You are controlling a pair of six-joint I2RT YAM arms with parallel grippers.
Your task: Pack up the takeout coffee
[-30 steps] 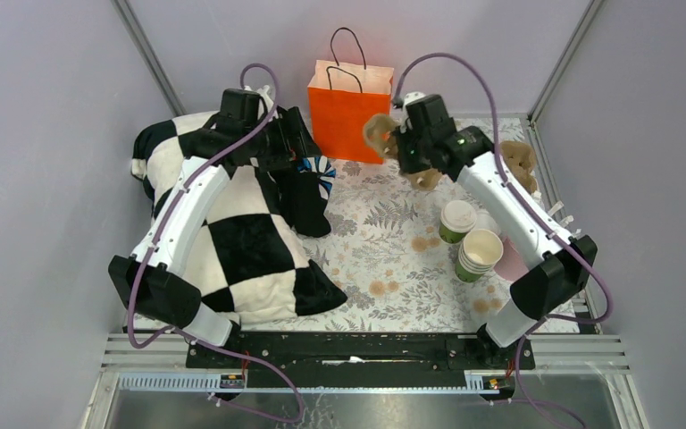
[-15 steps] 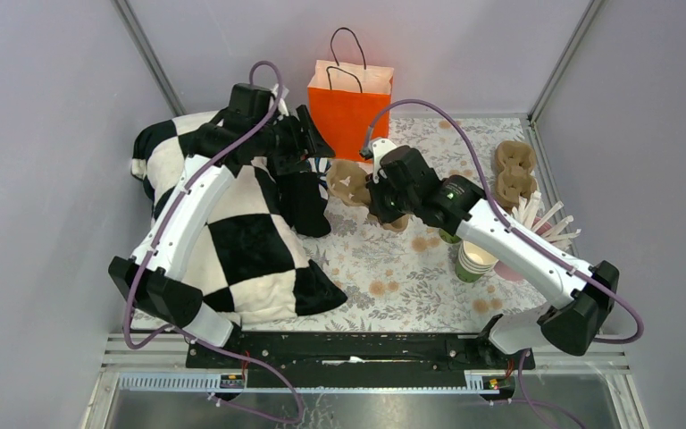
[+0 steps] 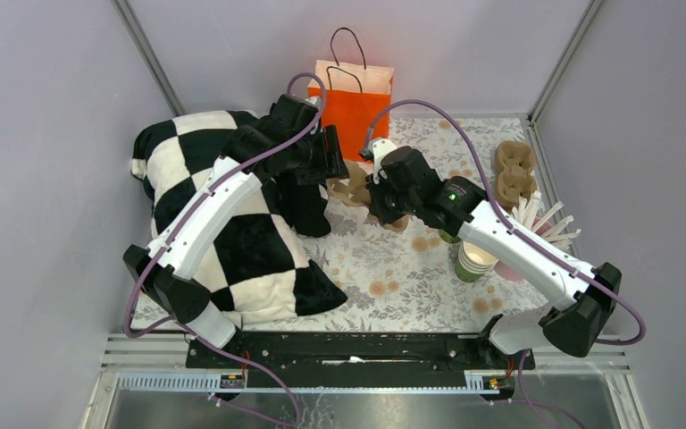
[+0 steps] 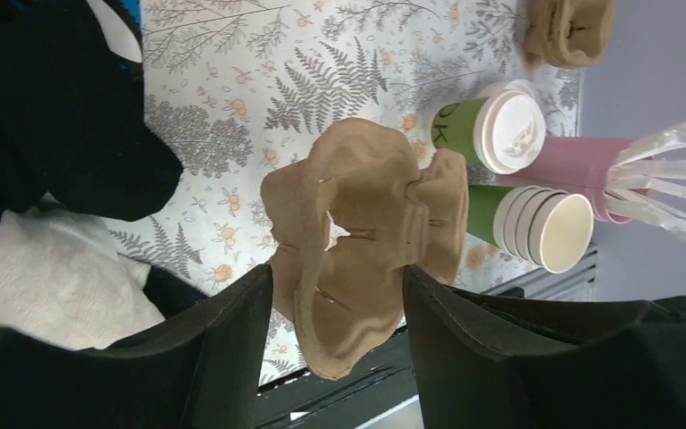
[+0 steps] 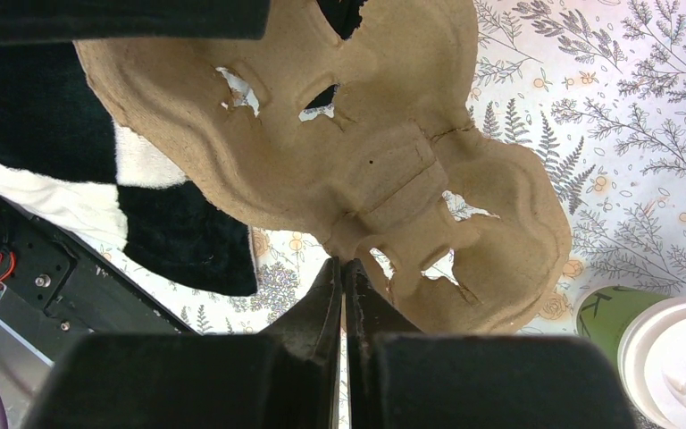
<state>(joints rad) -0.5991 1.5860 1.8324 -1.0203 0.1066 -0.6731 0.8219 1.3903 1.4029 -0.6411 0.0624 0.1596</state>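
Coffee (image 4: pixel 498 132), the lidded green paper cup, stands on the floral cloth (image 4: pixel 322 80) just beside the pink cup of sticks (image 4: pixel 581 165) and the nested cups (image 4: pixel 518 219). My right gripper (image 5: pixel 344 268) is pinched on the pulp cup carrier (image 5: pixel 348 152). My left gripper (image 4: pixel 335 281) straddles it, jaws apart. I judge the cup light, thin-walled and crushable, so I'd grip it gently around the body below the lid and keep it upright.

1 green cup with a white lid (image 4: pixel 500 132) stands at the right. Beside it are 1 stack of lidless green cups (image 4: pixel 518 219), 4 rims showing, and 1 pink cup (image 4: pixel 581 165) of white sticks, too bunched to count. 1 cardboard cup carrier (image 4: pixel 366 223) is in the middle, and 1 pile of carriers (image 3: pixel 514 170) is far right. At the far edge is 1 orange bag (image 3: pixel 350 112), and at the left 1 checkered blanket (image 3: pixel 250 246).
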